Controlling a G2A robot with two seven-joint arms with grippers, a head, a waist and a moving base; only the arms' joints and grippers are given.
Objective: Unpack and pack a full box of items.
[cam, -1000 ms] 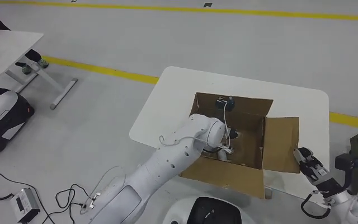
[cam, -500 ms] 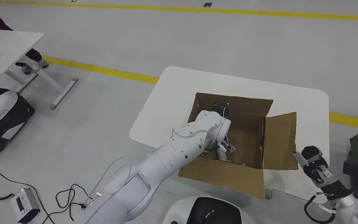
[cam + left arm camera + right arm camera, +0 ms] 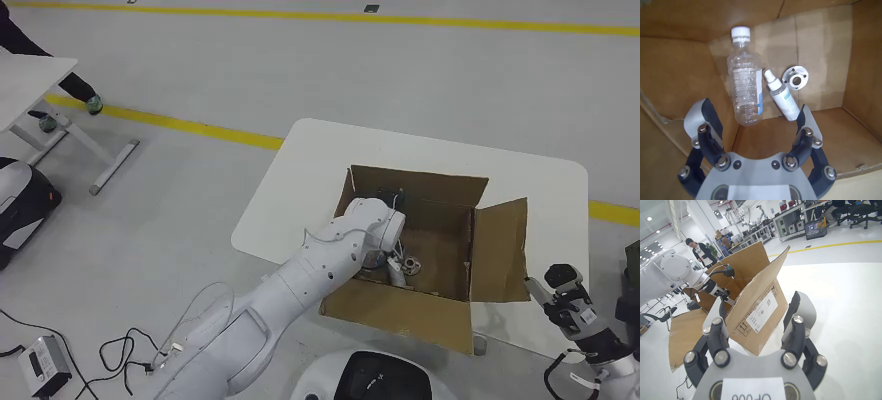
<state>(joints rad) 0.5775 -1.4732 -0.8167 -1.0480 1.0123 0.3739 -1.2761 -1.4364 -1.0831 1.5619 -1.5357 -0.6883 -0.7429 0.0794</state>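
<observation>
An open cardboard box (image 3: pixel 497 250) stands on the white table (image 3: pixel 300 170). My left gripper (image 3: pixel 757 111) hangs open inside it, nothing between its fingers. On the box floor just beyond the fingertips lie a clear plastic bottle (image 3: pixel 745 85) with a white cap, a small white spray bottle (image 3: pixel 781 94) and a metal flange (image 3: pixel 796 77). From above the left arm (image 3: pixel 350 250) reaches into the box (image 3: pixel 430 245). My right gripper (image 3: pixel 759 309) is open and empty, off the box's corner (image 3: pixel 757 311), low at the table's edge (image 3: pixel 565 300).
Box flaps stand open on several sides; one (image 3: pixel 500 250) folds out toward the right gripper. Another table (image 3: pixel 30 80) stands at far left. A yellow floor line (image 3: pixel 170 122) runs behind. Cables (image 3: pixel 120 350) lie on the floor.
The left arm has gone deeper into the box, its wrist dropping below the back wall. The right gripper has opened and stays near the box flap.
</observation>
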